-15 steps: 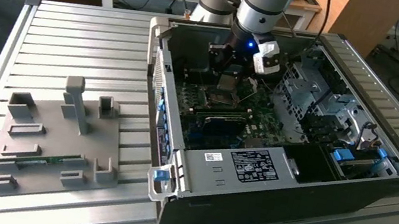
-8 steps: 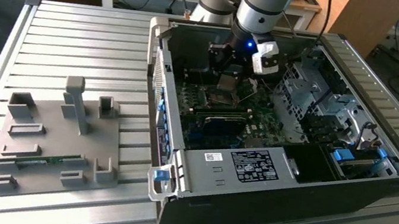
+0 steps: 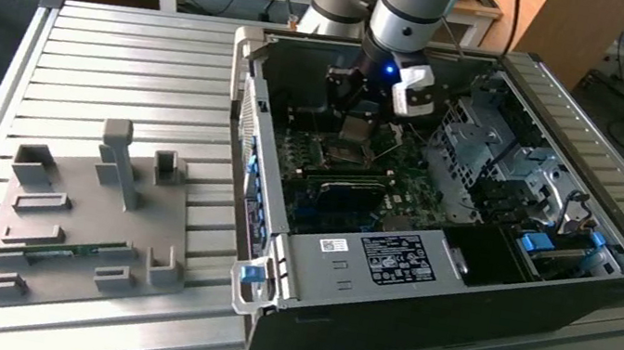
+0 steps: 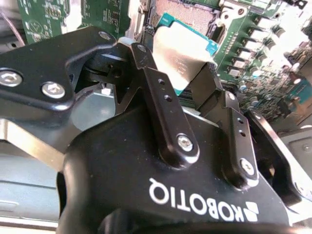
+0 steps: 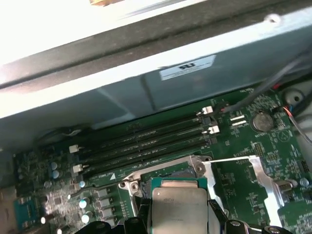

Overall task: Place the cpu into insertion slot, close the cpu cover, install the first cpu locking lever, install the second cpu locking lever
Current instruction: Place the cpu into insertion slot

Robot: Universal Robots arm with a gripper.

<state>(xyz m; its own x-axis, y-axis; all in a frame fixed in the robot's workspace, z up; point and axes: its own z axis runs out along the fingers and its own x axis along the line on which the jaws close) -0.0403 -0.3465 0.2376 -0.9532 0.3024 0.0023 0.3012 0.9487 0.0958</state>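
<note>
Gripper point(image 4: 173, 63) jaws are clenched on the cpu point(image 5: 179, 209), its silvery top showing between them in both wrist views. Just beyond the jaws' tips lies the insertion slot point(image 5: 171, 171), with long black memory slots point(image 5: 146, 141) farther out.

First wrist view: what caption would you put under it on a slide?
End effector holds the cpu over the insertion slot on the green circuit board, memory slots beyond.
</note>
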